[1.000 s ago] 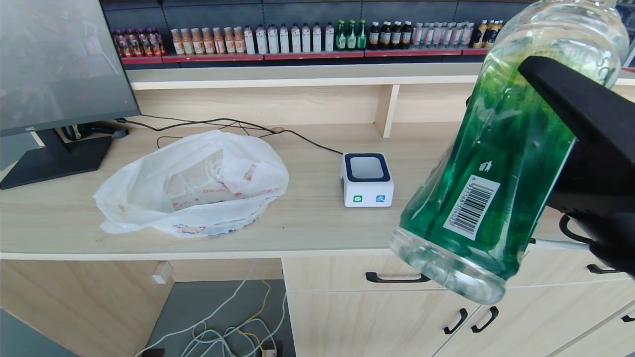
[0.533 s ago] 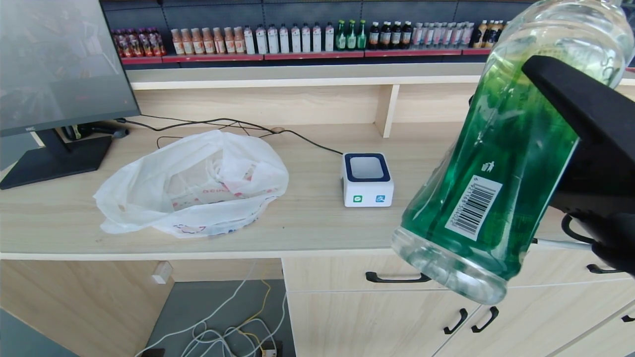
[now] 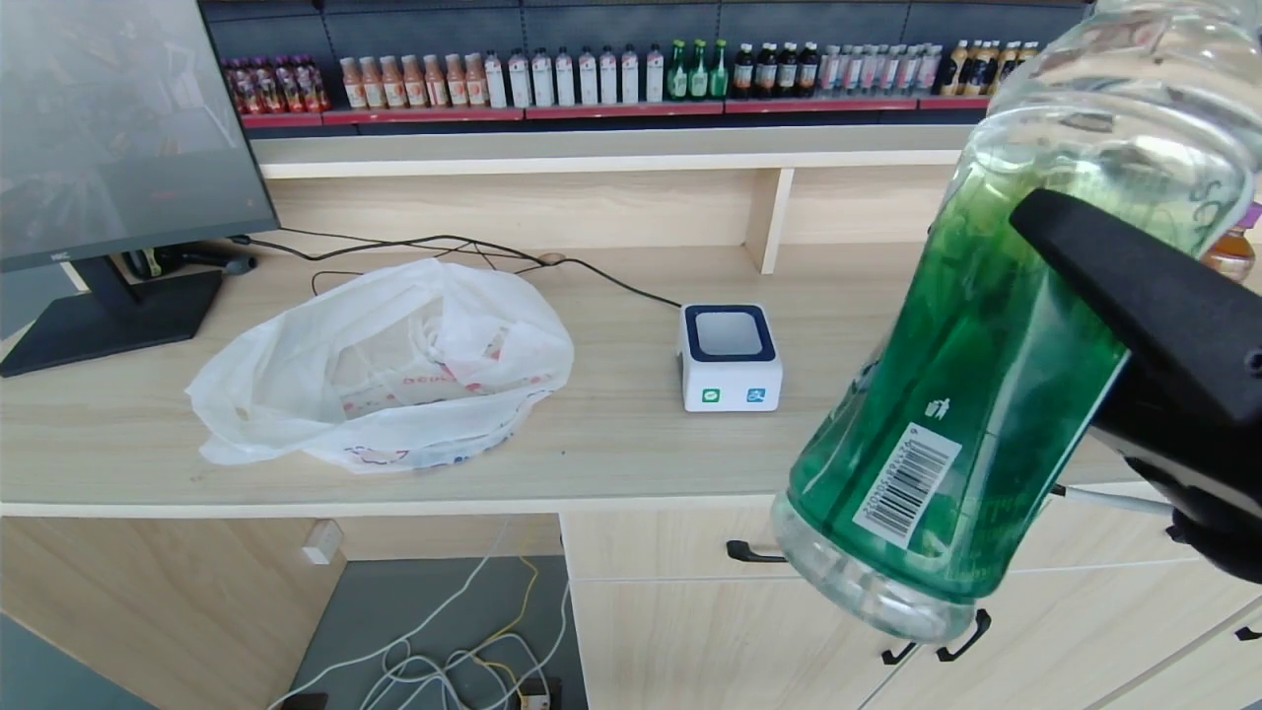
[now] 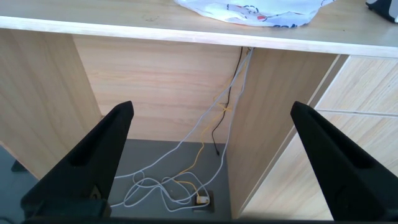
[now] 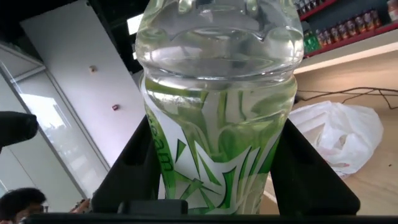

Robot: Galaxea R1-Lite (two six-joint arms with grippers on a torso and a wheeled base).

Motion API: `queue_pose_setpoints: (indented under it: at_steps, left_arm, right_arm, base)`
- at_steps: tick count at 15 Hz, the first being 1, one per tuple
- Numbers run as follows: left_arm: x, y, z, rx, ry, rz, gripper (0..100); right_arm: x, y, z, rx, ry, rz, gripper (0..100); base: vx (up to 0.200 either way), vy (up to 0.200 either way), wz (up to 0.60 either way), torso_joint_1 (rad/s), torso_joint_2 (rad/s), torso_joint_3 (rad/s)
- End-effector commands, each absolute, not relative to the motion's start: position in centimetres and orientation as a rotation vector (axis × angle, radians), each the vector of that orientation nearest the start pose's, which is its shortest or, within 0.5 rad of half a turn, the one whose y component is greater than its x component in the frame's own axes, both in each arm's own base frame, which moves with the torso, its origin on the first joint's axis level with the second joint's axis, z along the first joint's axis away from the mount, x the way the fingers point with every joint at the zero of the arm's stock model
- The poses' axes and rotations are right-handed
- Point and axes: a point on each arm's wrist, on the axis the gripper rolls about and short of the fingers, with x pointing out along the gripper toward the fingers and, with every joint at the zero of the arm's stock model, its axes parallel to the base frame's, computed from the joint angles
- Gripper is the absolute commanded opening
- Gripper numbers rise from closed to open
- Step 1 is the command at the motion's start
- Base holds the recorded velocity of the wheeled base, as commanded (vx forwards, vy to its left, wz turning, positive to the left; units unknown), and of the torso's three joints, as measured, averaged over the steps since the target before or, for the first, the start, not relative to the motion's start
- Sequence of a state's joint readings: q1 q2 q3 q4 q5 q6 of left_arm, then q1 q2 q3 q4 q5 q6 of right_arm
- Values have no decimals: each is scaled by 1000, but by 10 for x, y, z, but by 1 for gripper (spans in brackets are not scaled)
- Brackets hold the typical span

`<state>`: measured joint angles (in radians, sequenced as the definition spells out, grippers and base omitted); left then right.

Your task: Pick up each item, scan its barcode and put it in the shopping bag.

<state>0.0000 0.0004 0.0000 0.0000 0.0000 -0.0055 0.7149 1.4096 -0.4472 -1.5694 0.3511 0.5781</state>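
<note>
Head view first: the right gripper (image 3: 996, 256) has the green-labelled bottle (image 3: 946, 414) up in the air on the right, close to the camera and tilted, base pointing down and to the left. One black finger (image 3: 1134, 306) lies across the near side of the bottle. The barcode (image 3: 905, 471) faces up towards the camera, not down at the scanner (image 3: 731, 357), the small white box in the middle of the counter (image 3: 631, 444). The bottle hangs to the right of that scanner and well clear of it. Left of the scanner sits the white shopping bag (image 3: 385, 365), mouth open; what is inside it, I cannot tell. A small bottle (image 3: 1232, 254) peeks out at the far right edge, perhaps another item waiting.

Over to the left wrist view: the left gripper (image 4: 211, 112) hangs low in front of the counter, fingers (image 4: 93, 155) spread wide with nothing between them, cables (image 4: 180, 186) on the floor below.

Right wrist view now: both black fingers (image 5: 137, 168) press on the bottle's sides, pinching it firmly, with the shopping bag on the counter beyond.

So where are we? Pick-up done for this bottle. My read is that the scan has yet to come: the barcode needs turning to the scanner window, then the bottle goes left into the bag.
</note>
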Motion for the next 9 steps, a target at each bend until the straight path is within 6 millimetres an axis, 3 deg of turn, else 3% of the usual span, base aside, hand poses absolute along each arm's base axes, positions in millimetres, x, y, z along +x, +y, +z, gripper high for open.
queue_pose_setpoints:
  at_steps: [1,3,5,8,9]
  left_arm:
    - [-23,0,75,-6,0,0,100]
    - [-23,0,75,-6,0,0,100]
    - [-23,0,75,-6,0,0,100]
    - [-23,0,75,-6,0,0,100]
    - [-23,0,75,-6,0,0,100]
  right_arm:
    - [144,136,234,503,-283,1177,0]
    - [149,139,208,313,-275,1121,0]
    - [151,136,203,271,-278,1069,0]
    - [173,110,191,154,-293,713,0]
    - [174,108,189,100,-304,694,0]
  base:
    - [0,0,0,0,0,0]
    - [0,0,0,0,0,0]
    - [0,0,0,0,0,0]
    - [0,0,0,0,0,0]
    - [0,0,0,0,0,0]
